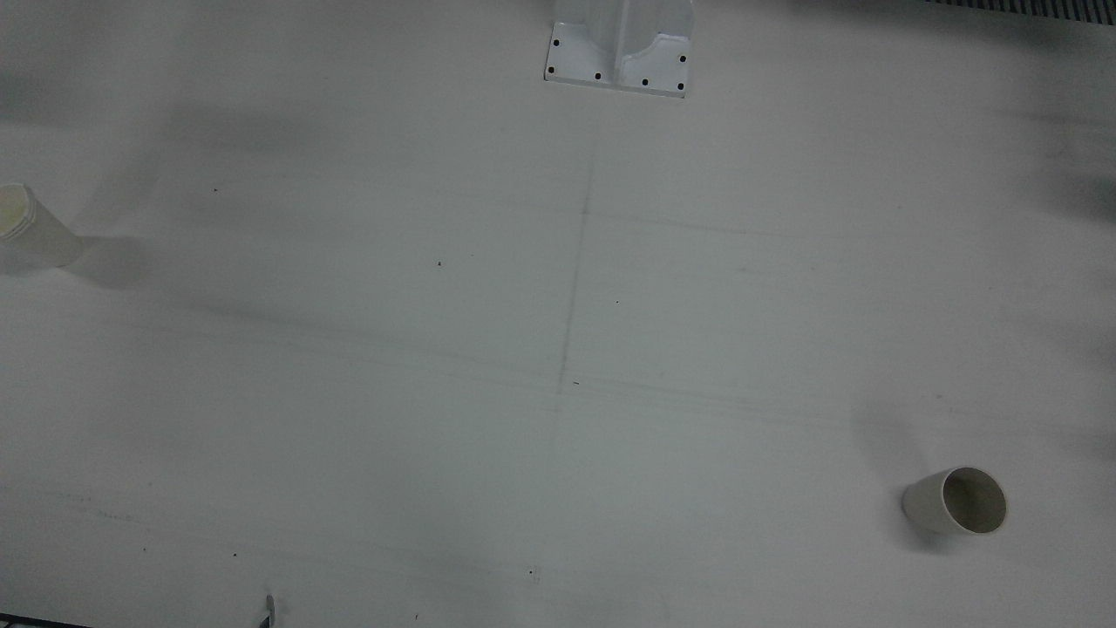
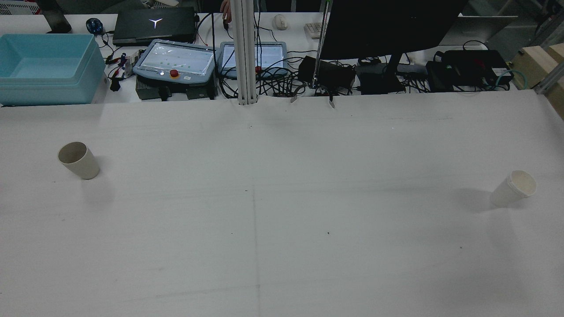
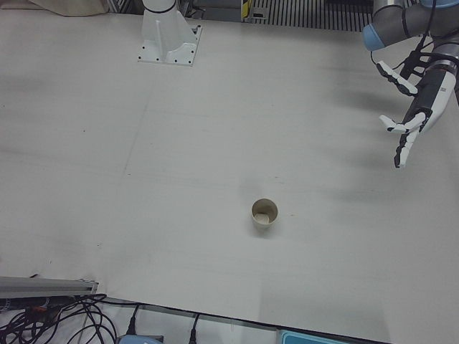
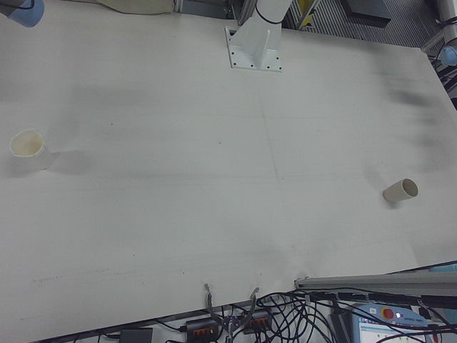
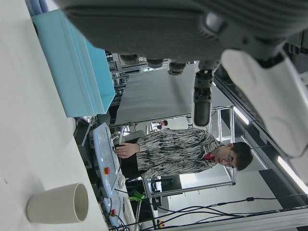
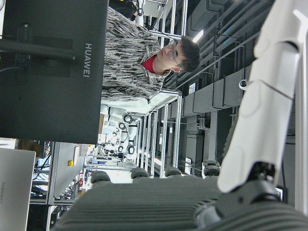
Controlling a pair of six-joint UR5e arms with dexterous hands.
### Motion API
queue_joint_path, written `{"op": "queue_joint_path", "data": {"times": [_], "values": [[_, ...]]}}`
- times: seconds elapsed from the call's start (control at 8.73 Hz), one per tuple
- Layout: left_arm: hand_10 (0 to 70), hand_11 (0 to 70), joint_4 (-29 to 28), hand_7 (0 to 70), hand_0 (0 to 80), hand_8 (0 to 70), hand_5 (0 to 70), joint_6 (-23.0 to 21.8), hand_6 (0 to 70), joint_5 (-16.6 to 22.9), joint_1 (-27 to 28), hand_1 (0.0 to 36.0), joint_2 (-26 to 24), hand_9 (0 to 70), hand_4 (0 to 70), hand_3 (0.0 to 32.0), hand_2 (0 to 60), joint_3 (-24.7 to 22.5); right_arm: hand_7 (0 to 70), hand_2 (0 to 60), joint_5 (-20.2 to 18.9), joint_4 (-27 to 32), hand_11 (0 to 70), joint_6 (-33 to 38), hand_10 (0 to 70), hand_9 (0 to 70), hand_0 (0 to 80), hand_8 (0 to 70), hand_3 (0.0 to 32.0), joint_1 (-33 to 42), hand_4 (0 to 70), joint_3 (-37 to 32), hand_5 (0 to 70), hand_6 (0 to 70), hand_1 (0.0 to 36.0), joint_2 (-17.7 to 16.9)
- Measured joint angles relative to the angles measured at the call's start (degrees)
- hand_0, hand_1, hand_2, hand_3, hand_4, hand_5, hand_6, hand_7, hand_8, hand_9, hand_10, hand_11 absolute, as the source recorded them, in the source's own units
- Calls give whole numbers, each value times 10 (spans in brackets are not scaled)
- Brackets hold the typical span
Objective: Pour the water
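A beige cup stands on the robot's left half of the white table; it also shows in the front view, the left-front view, the right-front view and the left hand view. A white paper cup stands on the right half, also in the front view and the right-front view. My left hand hovers high, well away from the beige cup, open with fingers spread. My right hand shows only in its own view, a finger extended, holding nothing.
An arm pedestal is bolted at the table's robot side. Beyond the far edge are a blue bin, teach pendants, a monitor and cables. A post rises at the far edge.
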Motion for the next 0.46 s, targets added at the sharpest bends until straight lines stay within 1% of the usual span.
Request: {"op": "queue_joint_path", "data": {"times": [0.11, 0.23, 0.34, 0.46], "values": [[0, 0, -7, 28, 411, 0, 0, 7, 4, 0, 1, 0, 0, 0, 175, 98, 0, 9, 0, 55, -1, 0, 0, -6, 0, 0, 527, 0, 184, -3, 0, -9, 46, 0, 207, 5], [0, 0, -7, 35, 457, 0, 0, 6, 9, 1, 1, 0, -1, 0, 177, 116, 0, 11, 0, 78, -2, 0, 0, -8, 0, 0, 537, 0, 266, -4, 0, -4, 48, 0, 221, 11], [0, 0, -5, 38, 465, 0, 0, 5, 5, 2, 1, 0, -1, 0, 162, 150, 0, 11, 0, 90, -3, 0, 0, -8, 0, 0, 543, 0, 320, -3, 0, 7, 48, 0, 227, 14], [0, 1, -3, 38, 472, 0, 0, 9, 9, 2, 2, 13, -2, 0, 162, 114, 0, 15, 0, 96, -4, 0, 0, -10, 0, 0, 541, 0, 320, -4, 0, 12, 50, 0, 229, 11]]}}
